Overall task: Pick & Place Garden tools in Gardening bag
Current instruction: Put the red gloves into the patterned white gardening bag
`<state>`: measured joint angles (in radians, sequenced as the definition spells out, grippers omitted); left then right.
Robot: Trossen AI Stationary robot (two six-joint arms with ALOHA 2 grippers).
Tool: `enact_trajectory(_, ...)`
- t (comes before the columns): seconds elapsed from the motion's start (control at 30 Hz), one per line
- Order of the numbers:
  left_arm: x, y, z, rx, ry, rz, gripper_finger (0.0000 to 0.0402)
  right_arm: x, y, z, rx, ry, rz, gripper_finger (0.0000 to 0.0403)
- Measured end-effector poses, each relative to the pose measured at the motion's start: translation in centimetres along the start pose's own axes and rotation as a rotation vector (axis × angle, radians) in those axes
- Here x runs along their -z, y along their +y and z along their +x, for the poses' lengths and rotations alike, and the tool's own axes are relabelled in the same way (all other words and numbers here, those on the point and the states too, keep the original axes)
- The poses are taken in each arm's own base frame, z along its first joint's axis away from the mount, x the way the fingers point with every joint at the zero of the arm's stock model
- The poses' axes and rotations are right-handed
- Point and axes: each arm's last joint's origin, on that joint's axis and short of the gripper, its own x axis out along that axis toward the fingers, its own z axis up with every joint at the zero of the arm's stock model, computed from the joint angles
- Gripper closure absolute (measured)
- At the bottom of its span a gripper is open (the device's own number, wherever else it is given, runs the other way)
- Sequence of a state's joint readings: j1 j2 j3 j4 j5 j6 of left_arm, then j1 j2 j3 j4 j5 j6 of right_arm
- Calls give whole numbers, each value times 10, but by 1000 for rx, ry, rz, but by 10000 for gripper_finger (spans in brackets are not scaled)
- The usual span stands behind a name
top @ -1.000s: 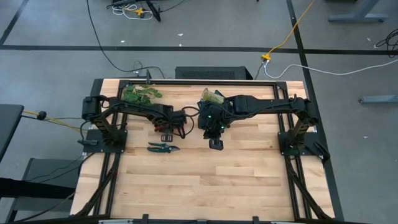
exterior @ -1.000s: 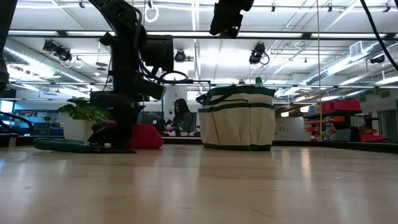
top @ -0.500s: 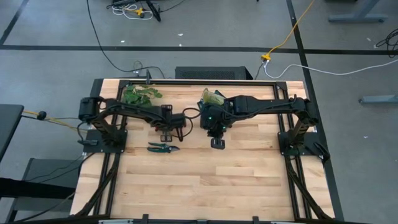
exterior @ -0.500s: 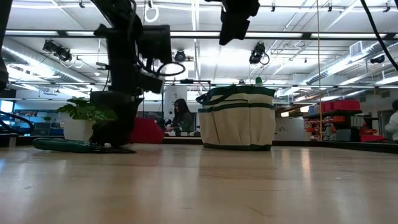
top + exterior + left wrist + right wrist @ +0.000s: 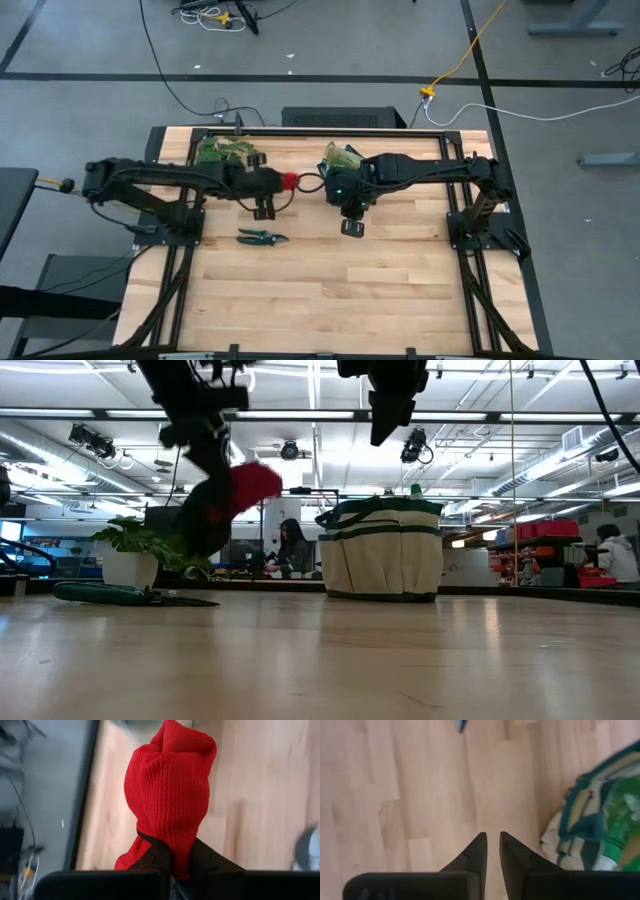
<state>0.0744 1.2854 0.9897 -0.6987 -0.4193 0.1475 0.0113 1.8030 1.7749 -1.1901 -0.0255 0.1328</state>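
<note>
High view: left gripper (image 5: 283,181) clamped on the red gloves (image 5: 290,180), now lifted off the wooden table (image 5: 330,290), just left of the gardening bag (image 5: 341,158); pruning shears (image 5: 262,238) left lying nearer.

Low view: gloves (image 5: 240,490) hanging high, no longer on the boards; right gripper (image 5: 385,415) raised, fingers together, empty. Carry to bag likely next.

Left wrist view: red knit pinched tight.

Room: workshop, seated person behind.

We see the bag (image 5: 342,160) at the table's (image 5: 330,290) twelve o'clock edge, the sprig (image 5: 224,151) at its nine o'clock. The left gripper (image 5: 281,181) holds the gloves (image 5: 289,181) off the table, at the bag's eight o'clock. The shears (image 5: 262,237) lie at the gloves' seven o'clock. The right gripper (image 5: 351,226) hangs at the bag's six o'clock.
</note>
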Motion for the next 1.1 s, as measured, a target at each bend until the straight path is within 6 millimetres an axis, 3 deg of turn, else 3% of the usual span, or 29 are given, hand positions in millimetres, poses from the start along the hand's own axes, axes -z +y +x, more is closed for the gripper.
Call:
enact_trajectory(0.17, -8, 16, -30, -19, -230, -48, 373, 1, 1, 0, 41, 4, 25, 353)
enact_trajectory(0.37, -22, 37, -47, 39, -508, -88, 373, 4, 14, 1, 35, 11, 35, 353)
enact_trajectory(0.77, -37, 63, -44, 217, -794, -103, 373, 13, 49, 1, 88, 3, -11, 353)
enact_trajectory(1.1, -52, 66, -11, 264, -833, -117, 373, 15, 59, 0, 131, -16, -4, 353)
